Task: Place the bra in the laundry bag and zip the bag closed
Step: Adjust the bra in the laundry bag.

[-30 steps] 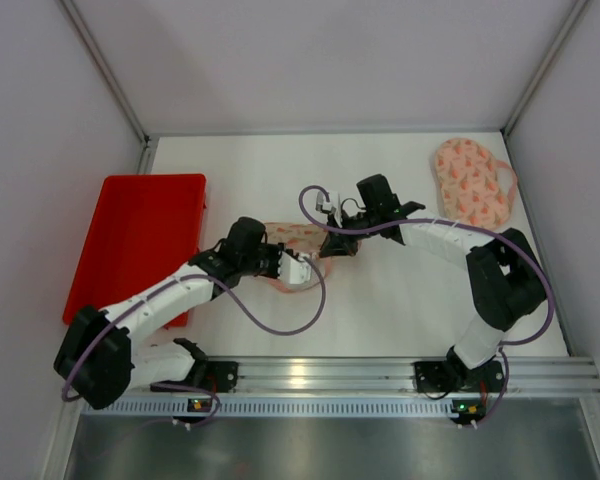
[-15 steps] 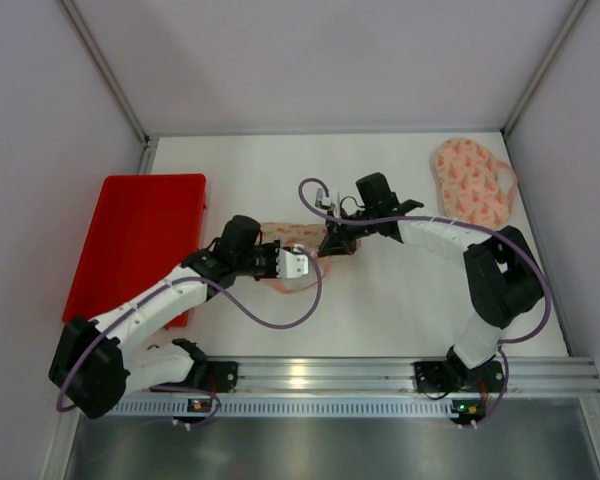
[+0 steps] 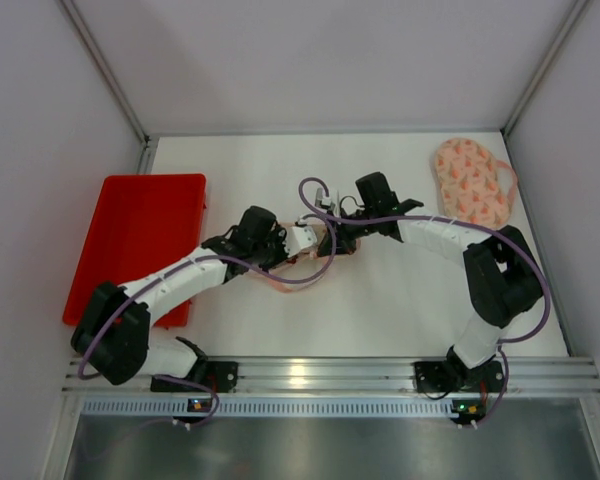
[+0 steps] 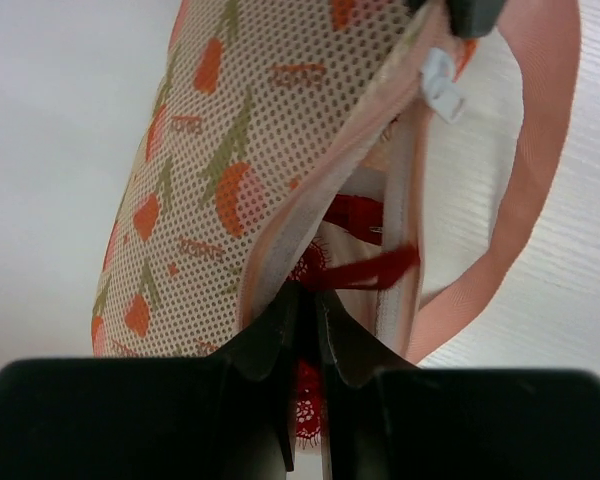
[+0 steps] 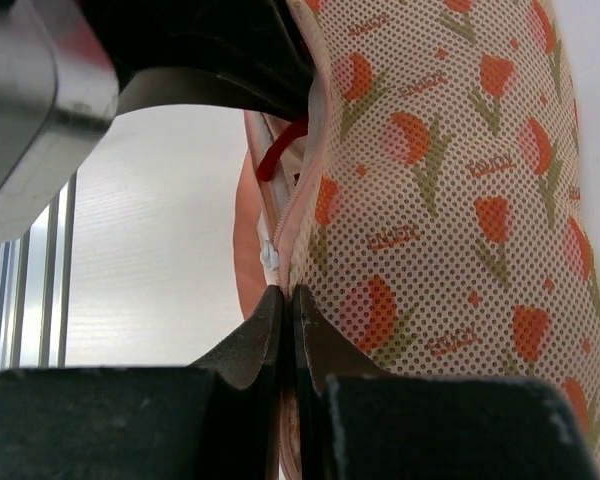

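Nearest, just above the arm bases at the centre of the top view, two grippers meet over a white table (image 3: pixel 400 300). The left gripper (image 4: pixel 307 296) has its jaws pinched narrow on red lace of the bra (image 4: pixel 360 215), which shows through the open slit of the bag (image 4: pixel 240 150). The right gripper (image 5: pixel 285 296) has its jaws closed on the bag's zipper edge, beside the white pull (image 4: pixel 440 85). The bag is cream mesh printed with orange tulips. Both look light and limp. The lace could snag on zipper teeth, so bunched fabric and the firmer zipper tape seem the best holds. A red tray (image 3: pixel 130 230) sits at left, and a matching patterned piece (image 3: pixel 468 180) lies at far upper right.
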Controlling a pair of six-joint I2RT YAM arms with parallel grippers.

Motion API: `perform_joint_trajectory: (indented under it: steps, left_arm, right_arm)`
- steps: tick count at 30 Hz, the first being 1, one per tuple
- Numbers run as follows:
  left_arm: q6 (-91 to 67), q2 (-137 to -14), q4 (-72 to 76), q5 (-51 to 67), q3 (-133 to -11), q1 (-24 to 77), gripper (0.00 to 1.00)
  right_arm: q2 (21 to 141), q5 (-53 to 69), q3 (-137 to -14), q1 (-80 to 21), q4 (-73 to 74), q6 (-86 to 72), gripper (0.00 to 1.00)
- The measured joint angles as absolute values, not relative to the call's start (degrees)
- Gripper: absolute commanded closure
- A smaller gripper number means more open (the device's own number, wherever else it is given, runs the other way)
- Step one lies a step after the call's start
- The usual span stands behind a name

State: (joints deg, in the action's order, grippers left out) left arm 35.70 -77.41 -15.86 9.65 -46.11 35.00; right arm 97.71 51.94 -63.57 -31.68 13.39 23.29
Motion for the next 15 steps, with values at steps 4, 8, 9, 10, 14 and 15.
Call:
perform_joint_trajectory:
  steps: [4,8,9,10,14,15]
  left_arm:
    - [32.25,-77.19,-14.66,7.90,-46.11,34.46,1.00]
    - [29.91,-76.44,-12.97,6.15,-46.04,34.15,1.00]
    - [29.32,-76.42,-12.53,6.07,-45.98,34.15,1.00]
    - [28.73,-76.40,-12.25,6.07,-45.93,34.15,1.00]
    - [24.93,-77.14,-10.61,7.01,-45.63,34.15,1.00]
    - [23.81,-77.82,-9.93,7.27,-45.63,34.15,1.00]
  right_arm:
    - [97.71,51.96,-63.57,-31.68,13.58,24.14,1.00]
    - [97.71,52.01,-63.57,-31.70,13.78,24.51,1.00]
    - [97.71,52.05,-63.57,-31.70,13.78,24.49,1.00]
    - [97.71,52.12,-63.57,-31.70,13.78,24.49,1.00]
    - [97.71,52.38,-63.57,-31.70,13.74,24.34,1.00]
    - [97.71,52.40,-63.57,-31.70,13.72,24.29,1.00]
